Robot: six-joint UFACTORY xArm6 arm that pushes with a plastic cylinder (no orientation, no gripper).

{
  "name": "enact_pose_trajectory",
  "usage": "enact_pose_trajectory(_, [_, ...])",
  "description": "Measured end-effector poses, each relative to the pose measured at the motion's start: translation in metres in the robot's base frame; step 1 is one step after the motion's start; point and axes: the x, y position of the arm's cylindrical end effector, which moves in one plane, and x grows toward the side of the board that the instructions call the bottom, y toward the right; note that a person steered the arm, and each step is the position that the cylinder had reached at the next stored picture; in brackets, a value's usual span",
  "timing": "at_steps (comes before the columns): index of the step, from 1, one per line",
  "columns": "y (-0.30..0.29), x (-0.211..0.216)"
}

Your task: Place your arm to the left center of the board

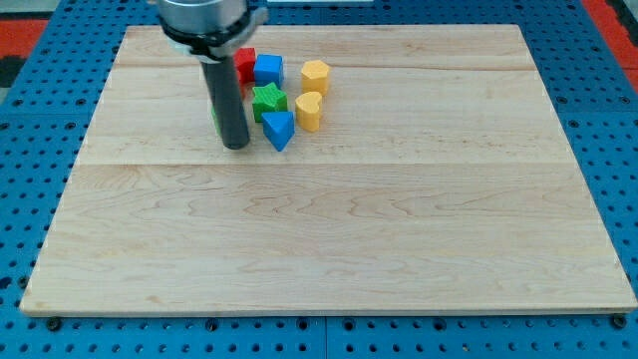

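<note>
No pincer on this arm, so no state to tell. My tip (236,147) rests on surface (329,239), top-left of ctr, just left of blue triangle (278,130) & green star (267,101).

Blue cube (268,69): sitting near the view's top of the wooden board, serving as landmark.

Red block (245,63): lying touching the cube's view-left side, partly hidden, shape unclear.

Yellow hexagonal block (315,76): standing near the cube, to the view's right.

Green star block (268,101): sitting just below the cube.

Yellow heart-shaped block (309,111): lying below and to the view's right of the cube.

Blue triangular block (279,130): resting below the cube, just beyond the star.

Blue pegboard surface (40,120): showing around the board, well apart from the cube.
</note>
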Motion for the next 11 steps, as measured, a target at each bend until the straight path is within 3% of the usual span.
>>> enact_pose_trajectory(1, [0.008, 0.042])
enact_pose_trajectory(4, [0.005, 0.047])
enact_pose_trajectory(5, [0.003, 0.07])
enact_pose_trajectory(6, [-0.056, 0.067])
enact_pose_trajectory(7, [-0.126, 0.036])
enact_pose_trajectory(8, [-0.159, -0.006])
enact_pose_trajectory(9, [-0.148, -0.035])
enact_pose_trajectory(11, [-0.07, -0.021])
